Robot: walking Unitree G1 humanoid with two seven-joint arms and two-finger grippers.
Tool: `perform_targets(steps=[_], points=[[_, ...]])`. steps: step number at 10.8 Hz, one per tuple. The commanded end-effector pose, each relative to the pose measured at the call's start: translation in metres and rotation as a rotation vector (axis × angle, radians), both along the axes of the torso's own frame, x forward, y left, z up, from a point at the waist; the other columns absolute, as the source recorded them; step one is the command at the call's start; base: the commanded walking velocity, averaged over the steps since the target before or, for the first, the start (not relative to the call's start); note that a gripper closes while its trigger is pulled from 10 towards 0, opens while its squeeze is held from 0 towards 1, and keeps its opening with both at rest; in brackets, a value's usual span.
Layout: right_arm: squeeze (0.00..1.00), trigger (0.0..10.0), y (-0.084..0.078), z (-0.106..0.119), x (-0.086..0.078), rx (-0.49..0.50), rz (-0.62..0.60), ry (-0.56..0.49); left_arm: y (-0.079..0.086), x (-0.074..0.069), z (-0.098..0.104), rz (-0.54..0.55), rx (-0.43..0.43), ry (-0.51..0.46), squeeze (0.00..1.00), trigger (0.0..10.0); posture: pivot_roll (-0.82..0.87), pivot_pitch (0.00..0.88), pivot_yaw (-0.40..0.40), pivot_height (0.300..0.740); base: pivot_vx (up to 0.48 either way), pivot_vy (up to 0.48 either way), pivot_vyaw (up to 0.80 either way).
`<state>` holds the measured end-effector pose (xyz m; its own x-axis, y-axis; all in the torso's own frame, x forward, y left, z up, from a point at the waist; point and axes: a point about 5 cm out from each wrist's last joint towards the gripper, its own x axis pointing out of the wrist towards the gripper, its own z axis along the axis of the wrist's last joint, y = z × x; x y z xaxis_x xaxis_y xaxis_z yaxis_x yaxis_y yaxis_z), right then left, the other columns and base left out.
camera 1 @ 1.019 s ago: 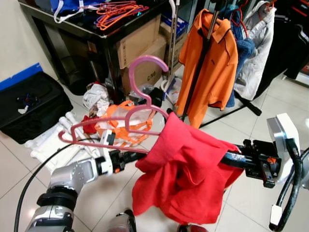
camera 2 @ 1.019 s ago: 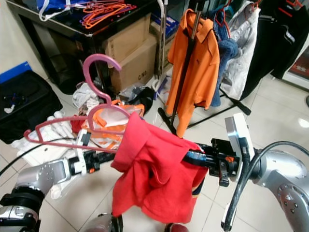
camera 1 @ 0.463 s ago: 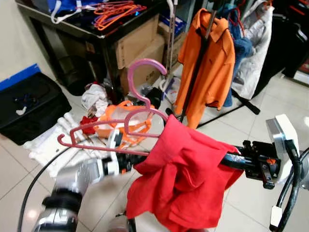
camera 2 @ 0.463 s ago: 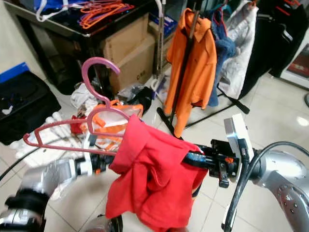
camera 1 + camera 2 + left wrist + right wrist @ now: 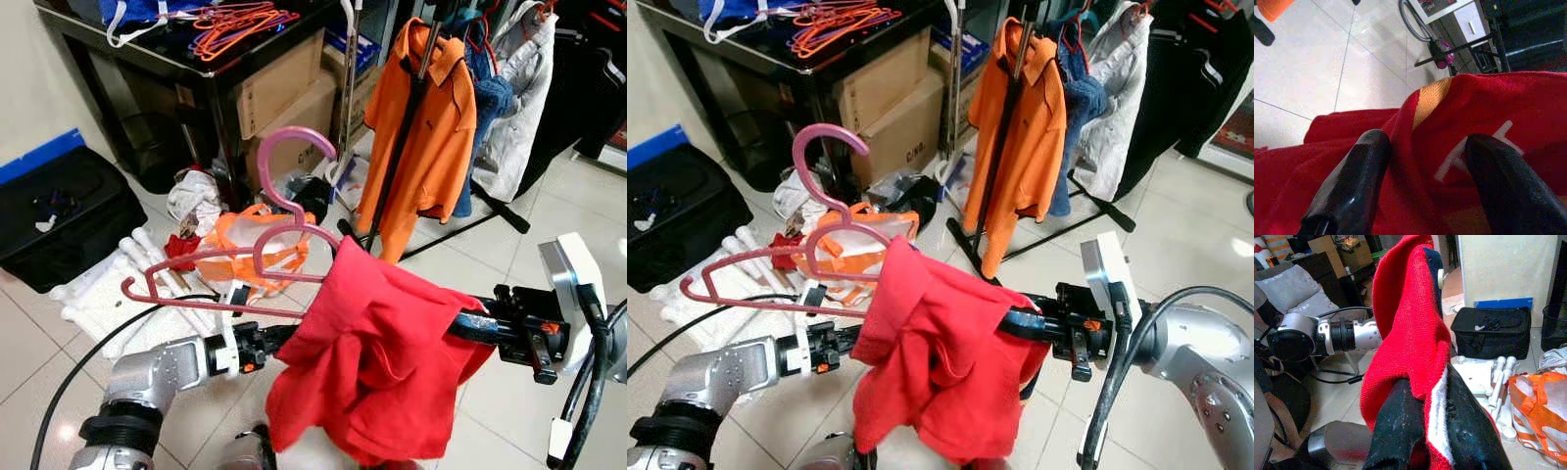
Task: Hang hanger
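Note:
A pink plastic hanger (image 5: 292,131) hangs in mid-air before me, hook up, its right end tucked inside a red shirt (image 5: 372,362). From the right, my right gripper (image 5: 460,323) is shut on a fold of that shirt; the right wrist view shows red cloth with a white edge pinched at the gripper (image 5: 1425,382). My left gripper (image 5: 279,338) reaches in from the left, just under the hanger's lower bar and into the shirt. In the left wrist view, the left gripper (image 5: 1422,139) has its fingers apart with red cloth lying between them.
A clothes rack pole (image 5: 402,127) stands behind, carrying an orange polo (image 5: 431,127) and other garments. A black table (image 5: 147,49) with several hangers and cardboard boxes (image 5: 284,88) sits far left. On the floor lie a black bag (image 5: 59,211), an orange bag (image 5: 245,240) and white clutter (image 5: 98,294).
My left arm swung, blurred half a second ago, and now sits slightly further right. The hanger and shirt stay about where they were. The right gripper has not moved.

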<state>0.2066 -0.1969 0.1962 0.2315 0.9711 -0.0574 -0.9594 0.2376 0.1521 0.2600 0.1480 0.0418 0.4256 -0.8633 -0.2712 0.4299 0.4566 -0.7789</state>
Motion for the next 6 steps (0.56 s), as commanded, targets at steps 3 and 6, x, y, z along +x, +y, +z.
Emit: perform_targets(steps=[3,6], points=[[0.0,0.0,0.0019,0.0077,-0.0001,0.008,0.026,-0.047,-0.0042,-0.0029,0.003,0.024,-0.055,0.01,0.0,0.0,-0.21,0.135,0.016,0.74,0.0,0.0,0.0],[0.0,0.0,0.0012,0.0079,0.001,0.009,0.019,-0.043,-0.0032,-0.0082,0.0004,0.025,-0.064,0.026,0.0,0.0,-0.2,0.128,0.013,0.74,0.0,0.0,0.0]])
